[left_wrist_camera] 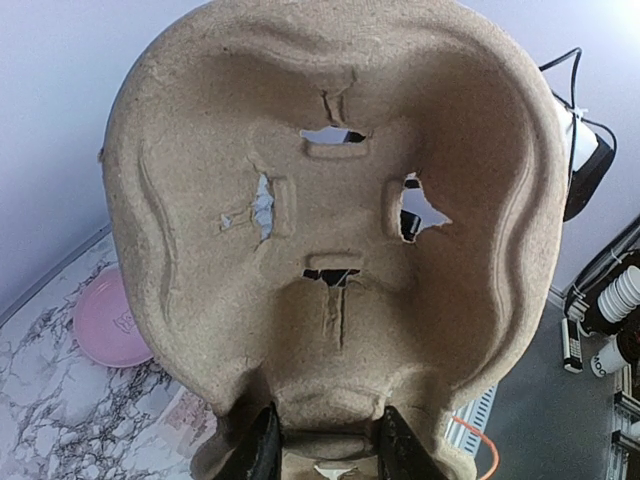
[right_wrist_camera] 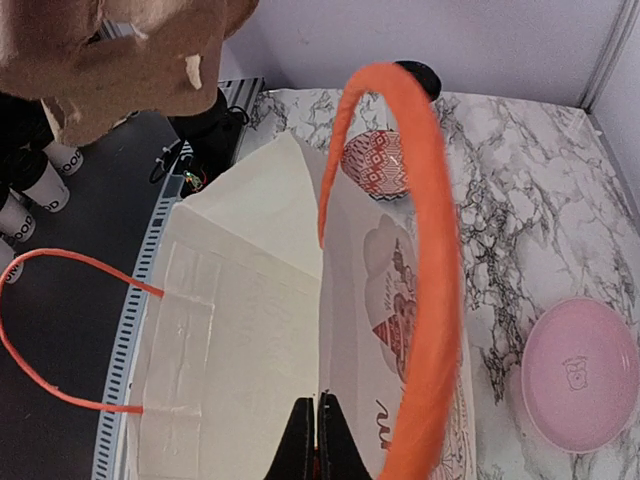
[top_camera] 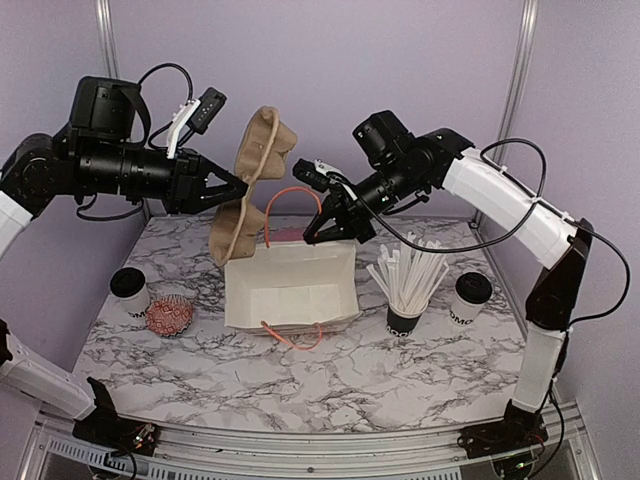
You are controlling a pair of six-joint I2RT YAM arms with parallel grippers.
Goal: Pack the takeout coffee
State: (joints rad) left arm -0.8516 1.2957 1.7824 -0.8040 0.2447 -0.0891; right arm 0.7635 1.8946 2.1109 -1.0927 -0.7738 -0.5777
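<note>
The pulp carrier [left_wrist_camera: 330, 230] fills the left wrist view, hiding most of the paper bag [top_camera: 290, 310]. The left hand [left_wrist_camera: 330, 445] grasps the carrier's middle, aloft. The right hand [right_wrist_camera: 318, 440], clenched, pinches the bag's far rim. One takeout cup [top_camera: 129, 292] stands on the worktop [top_camera: 330, 375] left of the bag, a second takeout cup [top_camera: 472, 297] right.

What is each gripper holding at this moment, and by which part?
The left gripper grips the pulp cup carrier by its narrow middle; the right gripper pinches the white paper bag at its top edge, beside its orange handle.
</note>
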